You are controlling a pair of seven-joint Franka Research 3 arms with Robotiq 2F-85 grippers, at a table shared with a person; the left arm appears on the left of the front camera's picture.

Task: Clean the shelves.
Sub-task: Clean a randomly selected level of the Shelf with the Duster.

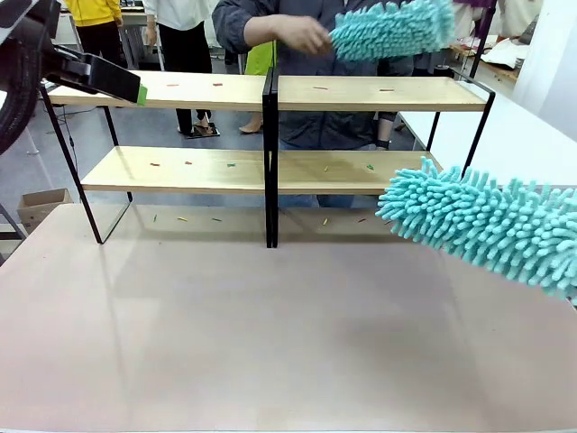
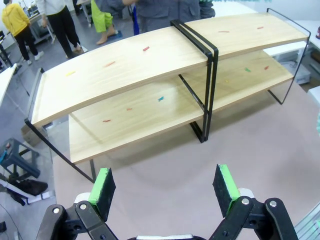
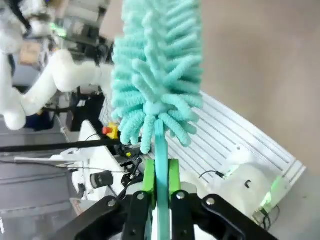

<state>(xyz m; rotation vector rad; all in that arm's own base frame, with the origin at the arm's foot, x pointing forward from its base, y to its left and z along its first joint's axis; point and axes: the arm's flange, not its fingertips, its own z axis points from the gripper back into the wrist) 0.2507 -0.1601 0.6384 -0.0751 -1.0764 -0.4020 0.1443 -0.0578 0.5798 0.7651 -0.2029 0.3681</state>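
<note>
Scraps (image 2: 146,49) on shelves (image 1: 225,95), person's duster (image 1: 392,30) above

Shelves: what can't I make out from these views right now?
- Front view: colored bits on the shelves are too small to identify.
- Front view: the right edge cuts off the robot's duster.
- Front view: the top edge clips the person's duster.

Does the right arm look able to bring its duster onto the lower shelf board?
Probably yes: the duster in the right gripper hangs near the right end of the lower board, with nothing between; only the black frame might catch it.
</note>
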